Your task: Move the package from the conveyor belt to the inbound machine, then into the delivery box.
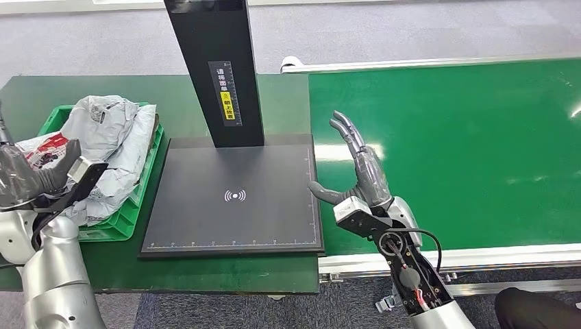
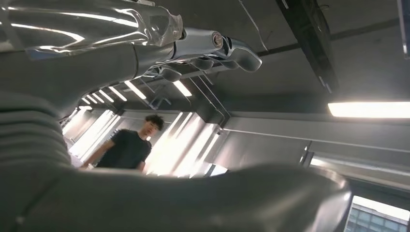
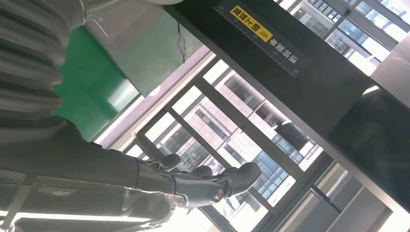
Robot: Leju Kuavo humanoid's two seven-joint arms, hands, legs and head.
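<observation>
The right hand (image 1: 360,179) is held flat with fingers stretched straight and thumb splayed, holding nothing, above the near left corner of the bright green conveyor belt (image 1: 466,151), just beside the right edge of the inbound machine's flat black scanning plate (image 1: 233,199). A tall black post with a yellow label (image 1: 219,68) rises from the plate's far edge. The left hand (image 1: 31,179), fingers spread and holding nothing, hovers at the near edge of the green plastic delivery box (image 1: 127,216) at the dark green table's (image 1: 205,271) left side. Grey and white plastic mail packages (image 1: 113,137) lie heaped inside that box.
</observation>
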